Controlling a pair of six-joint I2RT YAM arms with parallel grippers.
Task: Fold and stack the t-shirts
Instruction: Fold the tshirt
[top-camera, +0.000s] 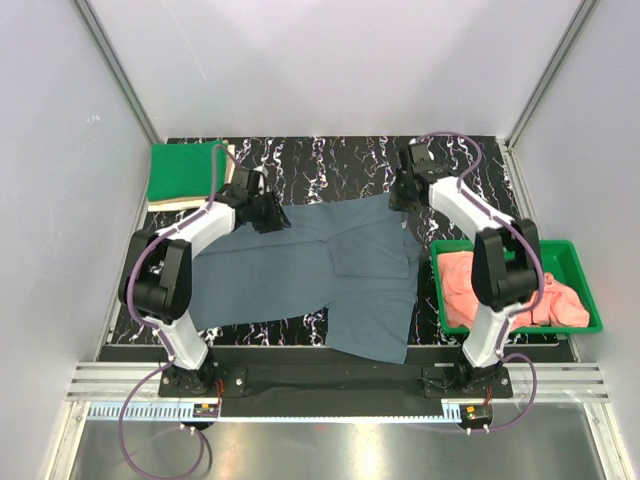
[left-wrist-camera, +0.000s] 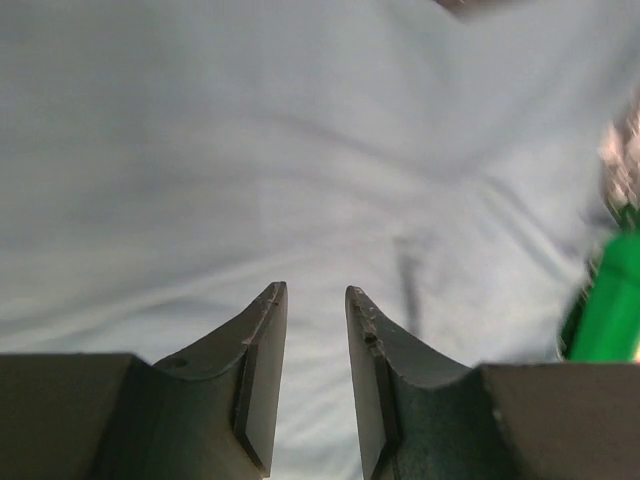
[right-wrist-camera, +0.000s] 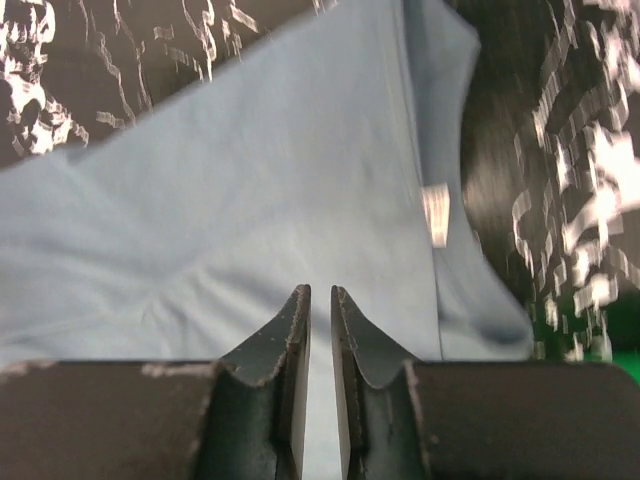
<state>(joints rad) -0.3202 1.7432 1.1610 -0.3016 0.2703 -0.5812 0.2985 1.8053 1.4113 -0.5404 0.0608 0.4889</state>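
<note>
Left pincer (left-wrist-camera: 315, 292) narrowly apart, right pincer (right-wrist-camera: 320, 290) near-shut | 1 grey-blue shirt (top-camera: 320, 270) | 1 green shirt (top-camera: 185, 172) | 1 bin (top-camera: 562, 246)

The grey t-shirt (top-camera: 320, 270) covers most of the desk (top-camera: 330, 160). Past the shirt's far edge, a bare strip lies free between my left claw (top-camera: 268, 214) and my right claw (top-camera: 400, 196). Off the shirt's far left corner, a folded green shirt (top-camera: 185, 172) blocks me. Just right of the shirt stands a green bin (top-camera: 560, 248) heaped with pink shirts (top-camera: 470, 285). At the shirt's near edge my own arm bases crowd in.
</note>
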